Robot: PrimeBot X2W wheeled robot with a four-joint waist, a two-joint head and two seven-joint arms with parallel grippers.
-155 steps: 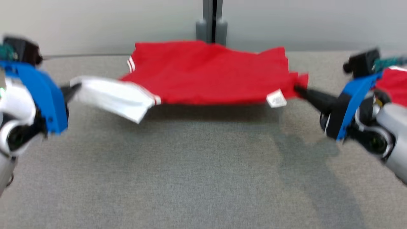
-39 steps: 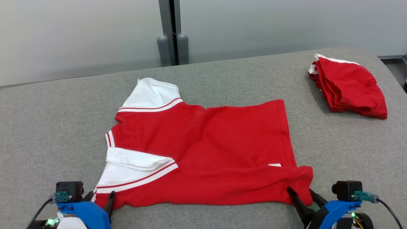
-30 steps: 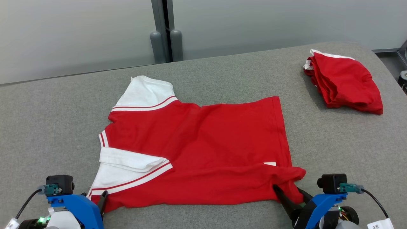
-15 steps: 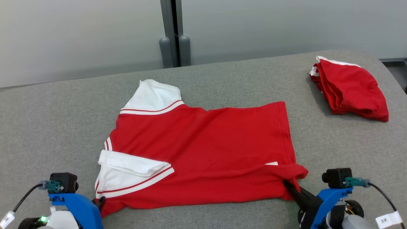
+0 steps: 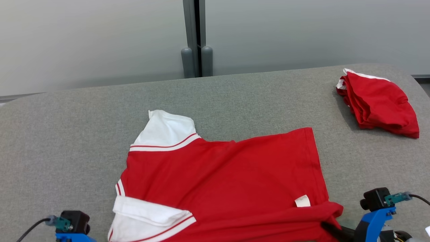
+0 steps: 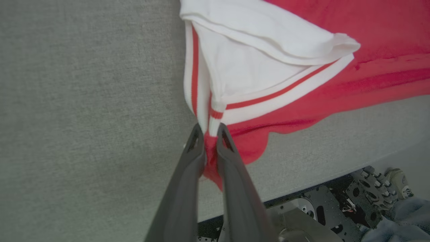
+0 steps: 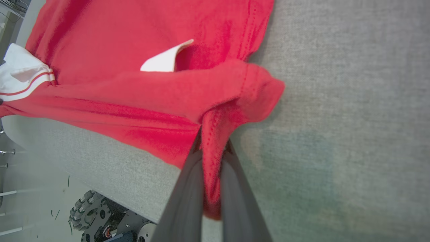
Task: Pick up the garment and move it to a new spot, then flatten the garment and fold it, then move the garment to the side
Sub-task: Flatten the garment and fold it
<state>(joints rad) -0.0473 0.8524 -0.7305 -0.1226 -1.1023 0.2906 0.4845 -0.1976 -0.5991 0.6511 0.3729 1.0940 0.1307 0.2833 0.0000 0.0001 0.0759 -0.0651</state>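
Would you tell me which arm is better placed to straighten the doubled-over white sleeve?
Left, I'd judge: the left gripper is shut on the red shirt just beside the folded white sleeve, while the right gripper clamps the opposite hem corner.

Prob. robot lab, grey felt table (image 5: pixel 67 134), plain partition panels (image 5: pixel 302 33), wheeled base (image 7: pixel 85 210)

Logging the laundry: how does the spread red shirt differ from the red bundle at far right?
The shirt lies spread open, white sleeves showing; the bundle is folded compact. The left gripper and right gripper pinch the shirt's near edge; the bundle lies untouched. Both are red with white trim.
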